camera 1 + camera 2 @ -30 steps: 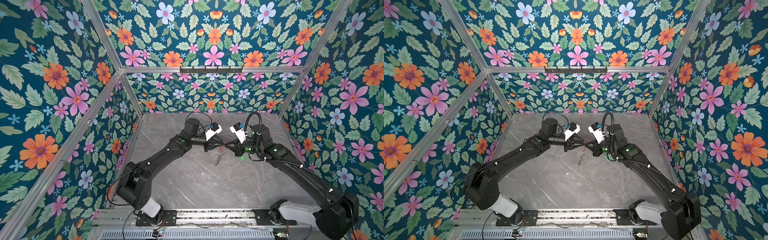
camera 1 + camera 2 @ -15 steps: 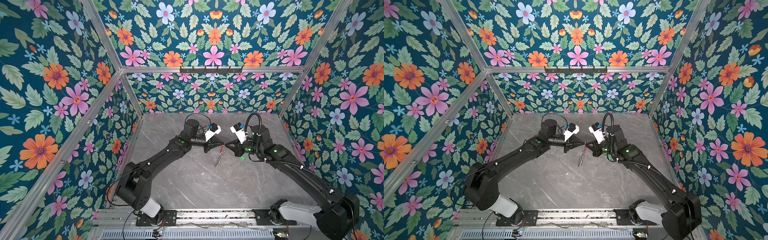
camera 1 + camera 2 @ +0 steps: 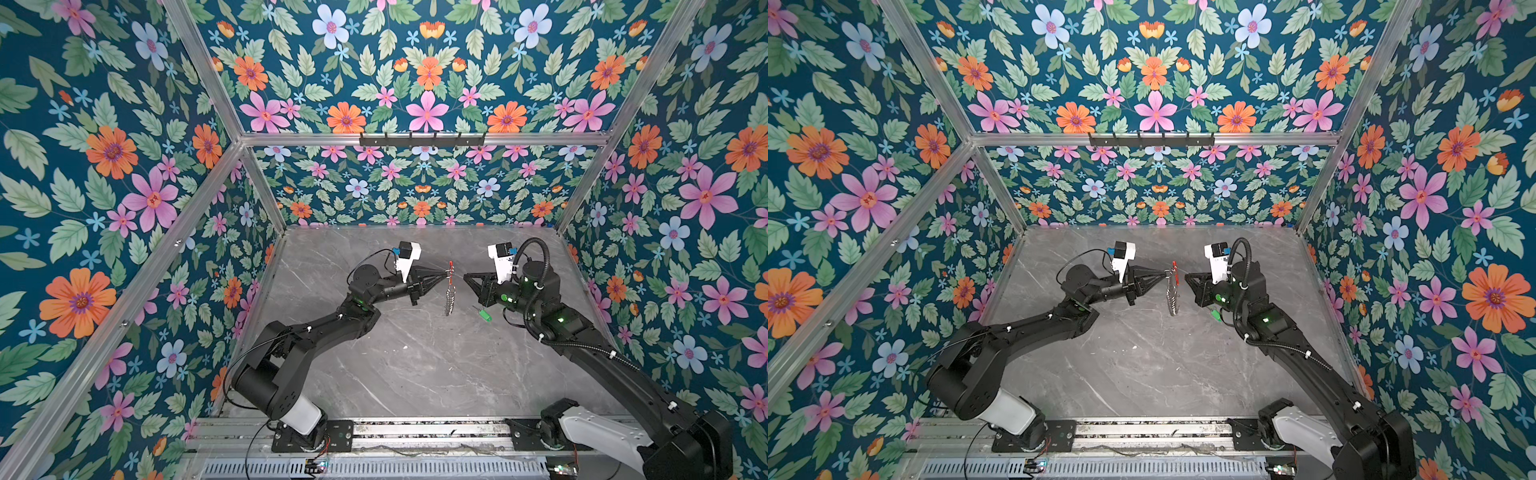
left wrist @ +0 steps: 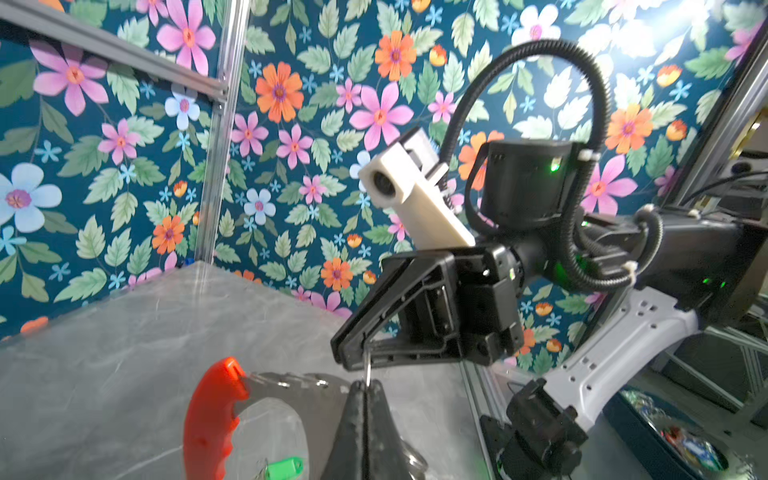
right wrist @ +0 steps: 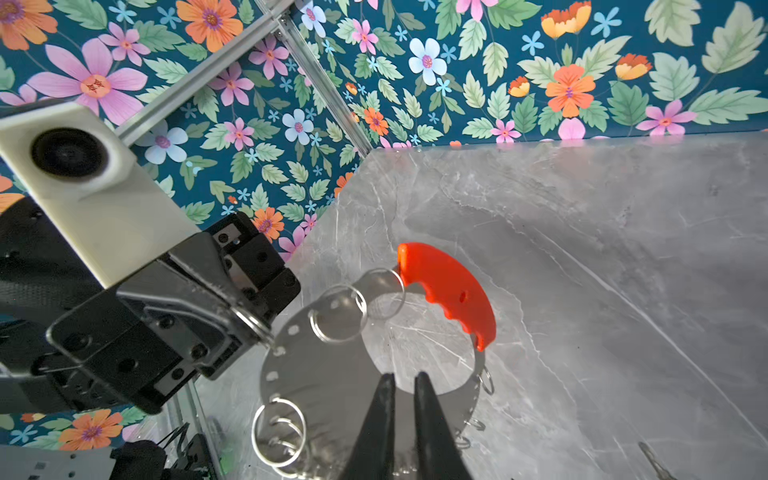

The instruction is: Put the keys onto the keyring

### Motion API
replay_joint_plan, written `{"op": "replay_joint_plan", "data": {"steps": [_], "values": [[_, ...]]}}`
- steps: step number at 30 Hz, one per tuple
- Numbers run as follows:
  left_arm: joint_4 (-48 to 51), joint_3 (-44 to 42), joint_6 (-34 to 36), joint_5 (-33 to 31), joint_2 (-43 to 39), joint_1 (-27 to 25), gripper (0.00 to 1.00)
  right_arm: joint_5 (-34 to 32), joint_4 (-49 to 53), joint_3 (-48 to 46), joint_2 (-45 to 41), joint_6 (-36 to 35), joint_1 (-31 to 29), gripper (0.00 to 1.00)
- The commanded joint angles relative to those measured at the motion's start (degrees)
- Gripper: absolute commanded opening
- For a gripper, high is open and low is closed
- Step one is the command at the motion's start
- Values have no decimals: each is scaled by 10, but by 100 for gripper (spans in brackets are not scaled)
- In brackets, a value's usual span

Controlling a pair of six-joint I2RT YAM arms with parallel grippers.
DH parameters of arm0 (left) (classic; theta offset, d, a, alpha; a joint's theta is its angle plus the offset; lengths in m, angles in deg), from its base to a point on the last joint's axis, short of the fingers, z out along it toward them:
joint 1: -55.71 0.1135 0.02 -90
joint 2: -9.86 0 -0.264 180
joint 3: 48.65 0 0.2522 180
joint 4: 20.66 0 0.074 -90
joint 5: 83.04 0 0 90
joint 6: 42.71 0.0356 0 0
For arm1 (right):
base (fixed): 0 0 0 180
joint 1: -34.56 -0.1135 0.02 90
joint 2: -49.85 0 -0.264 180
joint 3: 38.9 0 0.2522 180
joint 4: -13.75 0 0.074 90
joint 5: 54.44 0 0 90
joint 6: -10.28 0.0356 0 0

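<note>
Left gripper (image 3: pixel 444 274): pressed together at the tips, pinching one small silver loop (image 5: pixel 253 322) on the rim of the flat grey metal keyring (image 3: pixel 449 293). Fingertips (image 4: pixel 376 399) flat against each other in the left wrist view.

Keyring (image 3: pixel 1172 296): clear of the grey marbled tabletop (image 3: pixel 395 365), hanging edge-on below the left tips in both top views. Curved red plastic arc (image 5: pixel 451 286) at the upper end. More silver loops dangling along the lower rim.

Right gripper (image 5: pixel 401 384): spread narrowly, with a slim gap between the two black fingers and nothing pinched. Pointed at the keyring from the opposite side to the left gripper. Near the ring but apart from it in both top views.

Tiny key with bright green plastic head (image 3: pixel 483 314): flat on the tabletop close by the right gripper, on that arm's side of the hanging keyring and apart from it. Green head (image 4: pixel 284 467) also visible through the ring's opening in the left wrist view.
</note>
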Motion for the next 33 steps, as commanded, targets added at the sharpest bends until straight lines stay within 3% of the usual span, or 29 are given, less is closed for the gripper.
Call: {"op": "replay_joint_plan", "data": {"steps": [1,5,18,24,29,33], "values": [[-162,-4,-85,-31,17,-6,0,37,-58,9,15,27,0,12],[-215,-3,-117,-44,40,-9,0,55,-90,17,29,40,-9,12],[-260,-3,-133,-85,80,-25,0,71,-138,45,67,69,-38,7],[-273,-1,-137,-95,85,-26,0,59,-125,37,55,71,-39,6],[-273,-3,-137,-89,80,-27,0,21,-64,34,18,31,-32,7],[-273,-2,-140,-82,77,-26,0,57,-60,24,-9,30,-2,11]]}}
